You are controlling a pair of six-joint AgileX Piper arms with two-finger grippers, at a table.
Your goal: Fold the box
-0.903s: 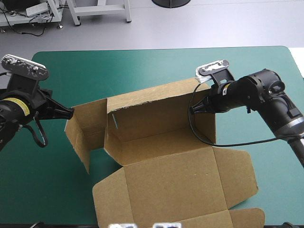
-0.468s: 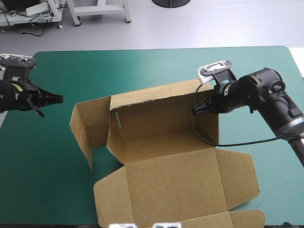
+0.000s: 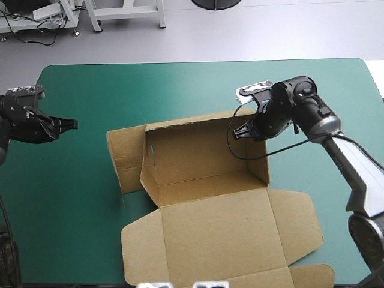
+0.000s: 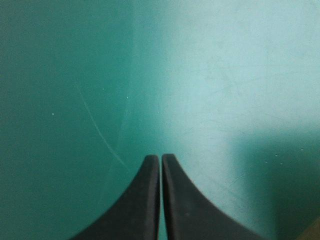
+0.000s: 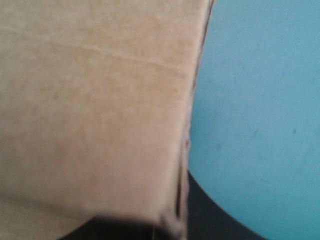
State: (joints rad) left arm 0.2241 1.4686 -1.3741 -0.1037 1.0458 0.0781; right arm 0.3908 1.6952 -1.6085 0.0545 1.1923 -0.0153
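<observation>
Box (image 3: 198,159) mid-table: back and end walls up, untucked, lid (image 3: 219,231) flat nearside | your right gripper (image 3: 238,133) pinches box's far right corner | left gripper (image 3: 72,124) closed, empty, well left of box | judged roughly halfway.

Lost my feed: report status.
Left gripper shut, clear of the box. Right gripper shut on its far right corner. Walls up, lid flat. No obstructions.
</observation>
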